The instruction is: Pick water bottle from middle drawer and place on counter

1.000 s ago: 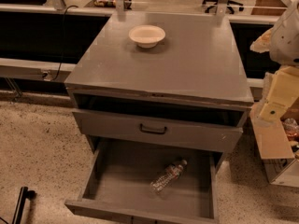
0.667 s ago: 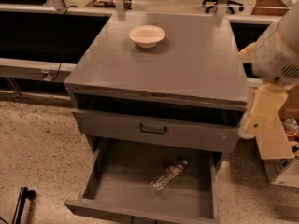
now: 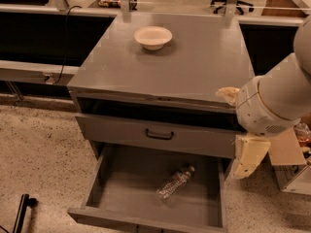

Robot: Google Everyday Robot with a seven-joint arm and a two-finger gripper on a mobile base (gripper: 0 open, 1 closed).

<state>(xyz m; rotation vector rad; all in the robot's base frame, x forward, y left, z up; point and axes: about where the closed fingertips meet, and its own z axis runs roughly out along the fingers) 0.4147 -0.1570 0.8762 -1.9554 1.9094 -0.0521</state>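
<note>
The water bottle is small and clear, and lies on its side on the floor of the open middle drawer, cap pointing to the back right. The counter is the flat grey top of the cabinet. My gripper is pale cream and hangs below the white arm at the cabinet's right front corner. It is above and to the right of the bottle, outside the drawer's right wall, and holds nothing that I can see.
A white bowl stands at the back of the counter. A slightly open drawer front with a black handle is above the open drawer, with a dark open slot above it. Cardboard boxes stand on the speckled floor at right. A black bar is at bottom left.
My arm has swung left and down into view, bringing the gripper from the right edge to the cabinet's right front corner. The bottle and bowl have not moved.
</note>
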